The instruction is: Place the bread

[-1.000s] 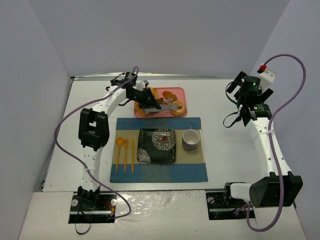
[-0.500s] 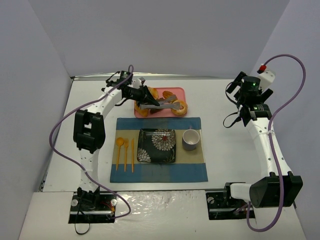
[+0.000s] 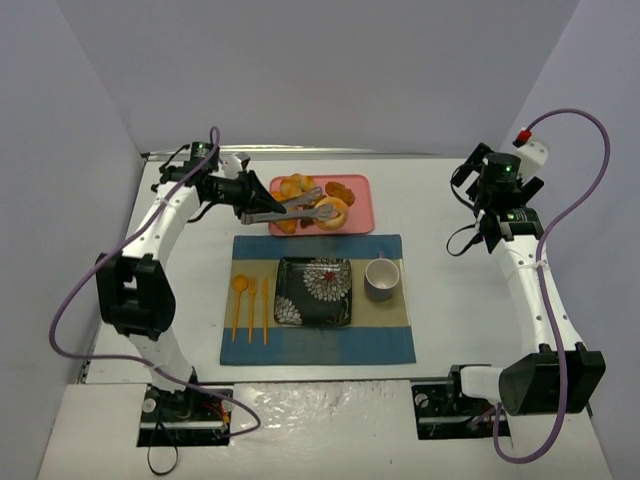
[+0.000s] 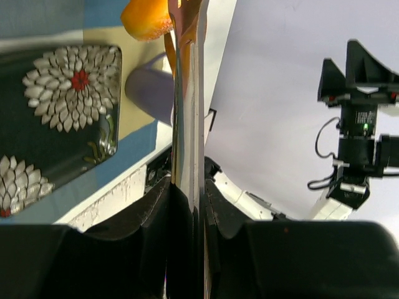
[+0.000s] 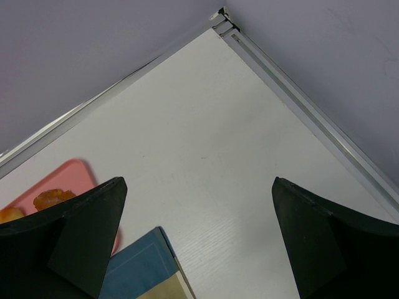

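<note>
Much is cut off in the left wrist view: the bread (image 4: pixel 146 18) is clipped by the top edge, so its centre hole cannot be seen there. The metal tongs (image 4: pixel 187 93) are seen edge-on as one thin strip, their tips cut off by the top edge. The left gripper (image 4: pixel 187 196) is seen clamped tight around the tongs' handle end, with its fingers (image 4: pixel 156 212) pressed in from both sides. From above, the bread (image 3: pixel 331 211) is found at the far end of the tongs (image 3: pixel 290 210), well out from the left gripper (image 3: pixel 250 200). It is pinched between the tong arms over the front half of the pink tray (image 3: pixel 362 205); whether it is lifted clear or resting there cannot be told. Other pastries (image 3: pixel 295 185) are made out behind it, their shapes blurred. The floral black plate (image 3: pixel 314 291) and the cup (image 3: pixel 381 278) are seen on the placemat (image 3: pixel 320 340), apart from the bread. The right gripper (image 5: pixel 198 187) is held wide open with nothing in it, and only the inner parts of its fingers (image 5: pixel 81 237) are in frame, over bare table (image 5: pixel 212 137) near the back corner.
</note>
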Tool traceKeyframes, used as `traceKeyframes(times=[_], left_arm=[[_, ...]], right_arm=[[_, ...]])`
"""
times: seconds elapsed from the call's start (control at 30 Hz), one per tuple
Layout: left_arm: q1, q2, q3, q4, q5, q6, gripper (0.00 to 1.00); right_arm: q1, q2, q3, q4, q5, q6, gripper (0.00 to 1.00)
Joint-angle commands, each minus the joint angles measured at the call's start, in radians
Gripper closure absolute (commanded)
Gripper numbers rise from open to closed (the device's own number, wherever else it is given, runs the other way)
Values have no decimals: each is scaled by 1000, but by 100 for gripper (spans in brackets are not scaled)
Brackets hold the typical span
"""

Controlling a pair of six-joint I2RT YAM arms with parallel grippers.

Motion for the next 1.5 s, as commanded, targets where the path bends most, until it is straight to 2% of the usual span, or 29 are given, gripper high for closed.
traceKeyframes(times=[0.0,0.2,0.4,0.87,1.0,1.27,1.37,1.47], left_arm=[[13,-148,-39,-117,51,71,100],[37,-311,-203,-333,29,182,100],[48,-401,-411,-338,32,197,100],[46,-307,-429,-313,14,269,99],[45,-261,-389,-313,22,279,82],[47,-179,-311,-336,48,312,58],[47,-154,-288,-351,55,328,56],[47,-139,-265,-355,69,333,60]], right_arm=[[-5,-27,10,67,-11,16,0],[-5,-38,8,68,-21,24,0],[14,-41,2,70,-34,30,0],[60,-46,2,71,13,17,0],[60,-54,2,71,32,12,0],[60,-56,2,71,47,7,0],[60,-52,5,71,55,5,0],[60,-50,7,71,63,4,0]])
